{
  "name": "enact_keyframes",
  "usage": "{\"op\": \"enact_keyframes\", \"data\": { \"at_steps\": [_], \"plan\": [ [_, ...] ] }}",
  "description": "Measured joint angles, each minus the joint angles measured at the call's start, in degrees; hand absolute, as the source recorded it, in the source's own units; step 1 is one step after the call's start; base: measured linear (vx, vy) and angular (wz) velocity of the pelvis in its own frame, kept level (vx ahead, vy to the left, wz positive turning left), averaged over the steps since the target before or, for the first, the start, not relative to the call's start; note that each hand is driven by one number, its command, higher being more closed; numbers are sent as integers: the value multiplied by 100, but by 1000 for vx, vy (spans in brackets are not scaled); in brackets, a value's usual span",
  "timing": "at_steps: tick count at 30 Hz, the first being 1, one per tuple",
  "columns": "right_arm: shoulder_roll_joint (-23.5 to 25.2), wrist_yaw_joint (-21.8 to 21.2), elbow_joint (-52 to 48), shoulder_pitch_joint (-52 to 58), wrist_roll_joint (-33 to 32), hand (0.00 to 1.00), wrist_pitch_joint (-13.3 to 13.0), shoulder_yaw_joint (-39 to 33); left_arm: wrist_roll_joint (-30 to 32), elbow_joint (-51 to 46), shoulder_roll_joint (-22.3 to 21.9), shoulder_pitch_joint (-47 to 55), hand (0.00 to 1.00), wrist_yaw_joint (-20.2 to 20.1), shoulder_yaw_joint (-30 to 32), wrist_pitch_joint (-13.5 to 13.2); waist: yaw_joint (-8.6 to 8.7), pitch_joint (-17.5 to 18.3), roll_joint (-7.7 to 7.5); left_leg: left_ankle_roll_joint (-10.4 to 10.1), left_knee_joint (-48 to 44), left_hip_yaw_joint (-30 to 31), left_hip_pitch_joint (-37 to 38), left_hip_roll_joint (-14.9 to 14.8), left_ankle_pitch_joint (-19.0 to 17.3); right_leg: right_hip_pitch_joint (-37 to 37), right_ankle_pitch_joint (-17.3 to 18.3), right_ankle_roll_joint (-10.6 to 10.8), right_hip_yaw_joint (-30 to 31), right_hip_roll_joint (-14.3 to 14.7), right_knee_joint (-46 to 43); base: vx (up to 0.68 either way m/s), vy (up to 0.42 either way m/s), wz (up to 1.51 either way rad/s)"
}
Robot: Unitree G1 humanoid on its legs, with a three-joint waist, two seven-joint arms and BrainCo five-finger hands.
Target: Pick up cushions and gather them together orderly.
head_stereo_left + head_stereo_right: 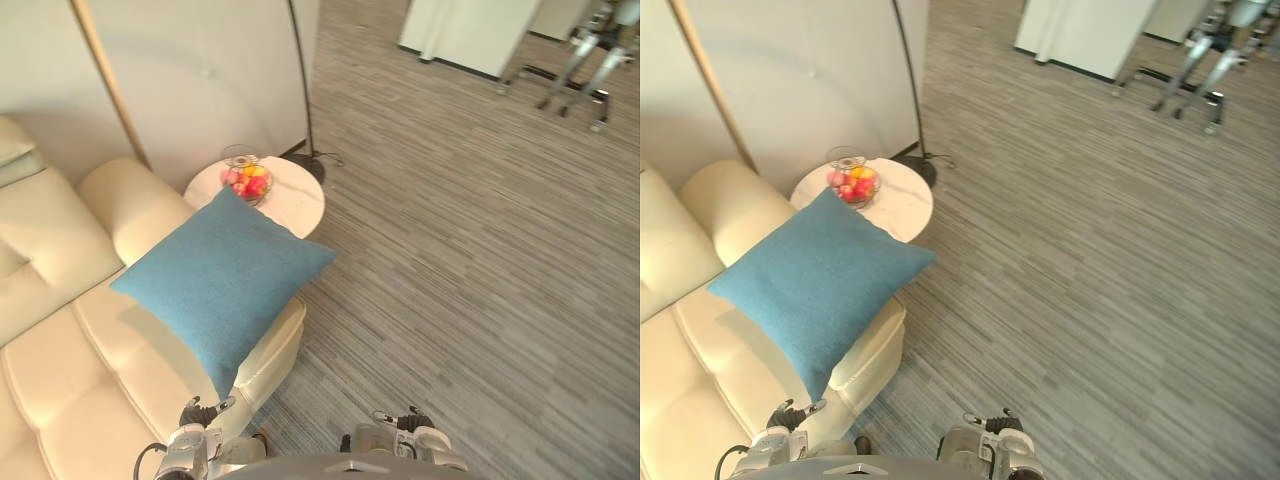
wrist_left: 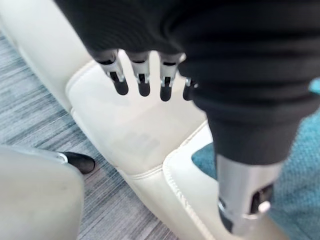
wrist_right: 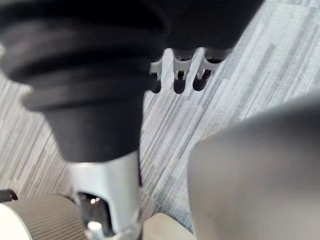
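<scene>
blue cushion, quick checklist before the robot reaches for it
1. Blue cushion unobstructed: ok, it lies propped on the end of the cream sofa.
2. Left hand free: ok, fingers relaxed above the sofa's edge, holding nothing.
3. Right hand free: ok, fingers relaxed over the carpet.
4. Hand on the cushion: not ok, neither hand touches it yet.
5. Fruit bowl on the side table clear of the cushion's top corner: cannot tell, they sit very close.
</scene>
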State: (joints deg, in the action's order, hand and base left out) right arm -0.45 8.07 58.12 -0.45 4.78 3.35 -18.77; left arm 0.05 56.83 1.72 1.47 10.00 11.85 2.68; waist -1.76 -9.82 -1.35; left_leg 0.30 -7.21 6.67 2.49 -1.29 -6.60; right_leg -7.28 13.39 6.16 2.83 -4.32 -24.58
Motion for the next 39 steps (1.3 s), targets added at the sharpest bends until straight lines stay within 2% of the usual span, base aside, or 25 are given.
{"op": "enact_keyframes", "data": {
  "at_steps": [1,2,3,4,5,6,9,11,13,15,16,17,19,20,21,22,24,27,31,39],
  "plan": [
    [18,0,-12,11,-1,0,1,-3,0,1,-26,-5,0,2,54,1,2,2,-30,-11,-3,167,-56,14,-7,27,-8,-13,321,86,324,98,-359,144],
    [107,-2,-77,47,-29,0,13,-23,-1,-14,-26,-8,0,1,205,-6,10,37,-242,-133,-117,370,-198,137,-46,141,-272,32,538,40,825,140,-374,130],
    [110,-5,-83,58,-32,0,18,-69,1,-9,-34,-25,0,5,260,1,13,16,-211,-187,-250,441,-246,128,-52,134,-403,-14,445,49,786,254,-402,152],
    [56,-3,-100,77,-39,0,15,-230,-21,-22,-155,-23,0,12,423,-7,-15,11,-42,-249,-404,444,-336,-7,-75,128,-369,-98,64,73,609,243,-288,112],
    [5,-3,-104,66,-33,0,20,-217,-56,-29,-255,27,0,43,531,-11,-39,33,72,-366,-296,505,-307,-93,-37,201,-320,-205,-203,75,545,304,-315,122],
    [-20,-3,-110,63,-34,0,18,-213,-56,-19,-311,73,0,61,616,-8,6,33,136,-472,-211,493,-273,-141,34,308,-271,-241,-431,70,544,226,-226,111],
    [-25,-4,-103,65,17,0,33,-146,-119,-104,-406,98,0,85,730,-18,-50,62,179,-658,-134,298,-347,-325,171,532,-243,-281,-978,140,571,194,-176,88],
    [6,-3,-106,52,18,0,29,-56,-213,-176,-398,111,0,87,772,-22,-133,78,125,-638,-197,-18,-528,-370,294,558,-246,-288,-1227,88,587,71,-61,67],
    [15,0,-106,37,18,0,28,-52,-223,-203,-384,111,0,92,779,-21,-124,67,108,-588,-289,-424,-644,-376,340,617,-255,-304,-1459,22,642,22,2,66],
    [23,2,-102,37,18,0,31,-57,-226,-200,-359,111,0,100,734,-18,-113,56,98,-272,-381,-1650,-749,-431,389,835,-254,-306,-1816,-139,758,-10,37,71],
    [22,2,-101,39,18,0,31,-64,-225,-199,-345,108,0,102,694,-17,-98,59,101,-135,-406,-1971,-746,-462,342,887,-252,-308,-1912,-167,789,-30,80,52],
    [31,1,-101,37,17,0,32,-65,-229,-181,-275,104,0,98,588,-15,-119,64,100,53,-541,-2560,-745,-546,219,972,-234,-307,-2036,-245,868,-35,88,28],
    [42,-3,-100,34,19,0,31,-66,-221,-158,-264,75,0,90,517,-13,-138,63,68,56,-395,-2608,-705,-396,250,978,-180,-268,-2070,-341,933,-59,106,11],
    [48,-3,-96,49,18,0,35,-63,-206,-21,-162,71,0,84,349,10,-27,112,16,19,195,-2511,-518,-140,508,952,-207,-232,-2074,-437,1012,-62,116,20],
    [46,-3,-94,75,18,0,37,-64,-206,38,-132,73,0,82,295,13,20,141,7,29,453,-2462,-422,-54,647,956,-222,-227,-2073,-460,1057,-12,128,35],
    [42,-2,-95,153,18,0,41,-72,-203,111,-100,75,0,79,237,23,42,176,0,16,884,-2374,-246,61,909,989,-301,-208,-2088,-465,1153,29,113,23],
    [53,-1,-96,190,3,0,39,-178,-199,157,-34,60,0,69,155,45,36,163,-33,34,1227,-2251,-120,144,1127,1089,-418,-212,-2100,-435,1303,30,104,29],
    [70,4,-72,206,1,0,58,-217,-198,241,14,41,0,45,149,56,67,169,-84,97,1230,-2016,-39,214,1170,1287,-451,-246,-2047,-438,1378,15,54,41],
    [85,31,-37,207,-8,0,61,-230,-198,259,46,54,0,49,153,60,84,165,-81,71,1234,-1882,104,247,1147,1570,-452,-248,-1874,-413,1448,-20,20,29],
    [112,94,-46,206,-108,0,68,-451,-198,253,4,92,0,81,225,61,148,157,-90,89,1234,-2248,190,164,1121,1623,-456,-258,-1580,-320,1721,-68,-2,-18]
  ]
}}
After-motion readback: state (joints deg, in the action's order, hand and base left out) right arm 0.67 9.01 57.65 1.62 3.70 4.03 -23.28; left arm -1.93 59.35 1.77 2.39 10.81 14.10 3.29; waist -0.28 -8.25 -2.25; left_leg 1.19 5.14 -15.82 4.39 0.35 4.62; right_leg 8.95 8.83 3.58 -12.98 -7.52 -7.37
